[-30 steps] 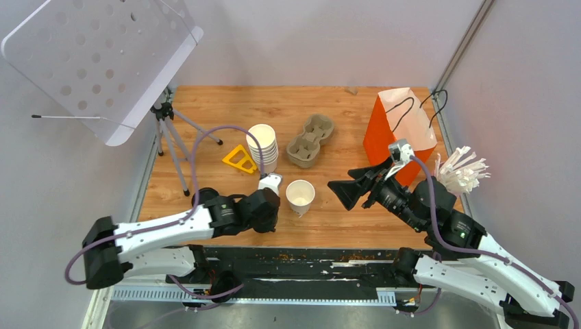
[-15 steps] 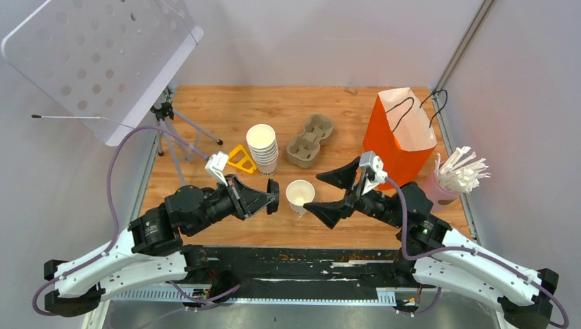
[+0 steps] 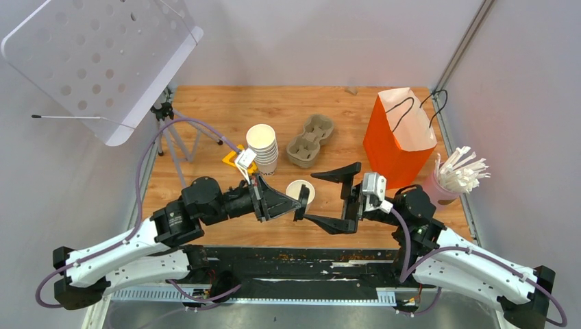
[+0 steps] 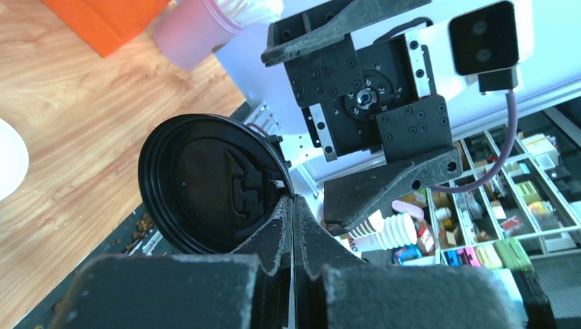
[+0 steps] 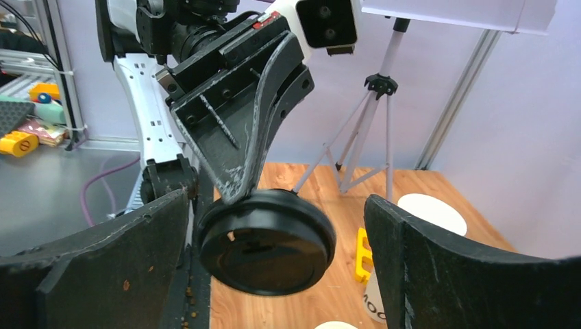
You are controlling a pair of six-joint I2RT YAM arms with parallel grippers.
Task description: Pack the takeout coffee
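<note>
One single white cup [image 3: 300, 194] stands near the front edge of the tabletop [image 3: 288, 103], and there is one black lid [image 4: 205, 181]. One stack of white cups [image 3: 262, 147] sits toward the middle, nested too tightly to count. There is one cardboard carrier [image 3: 310, 140] with two wells showing. One orange bag [image 3: 397, 137] and one pink cup [image 3: 438, 186], holding a bunch of white sticks too many to count, stand along the right edge. One yellow triangle [image 3: 229, 160] is beside the cup stack and one tripod [image 3: 171, 130] is at the left edge.

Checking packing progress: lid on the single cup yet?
Off. The left gripper pinches the black lid by its rim; the cup stands open-topped.
</note>
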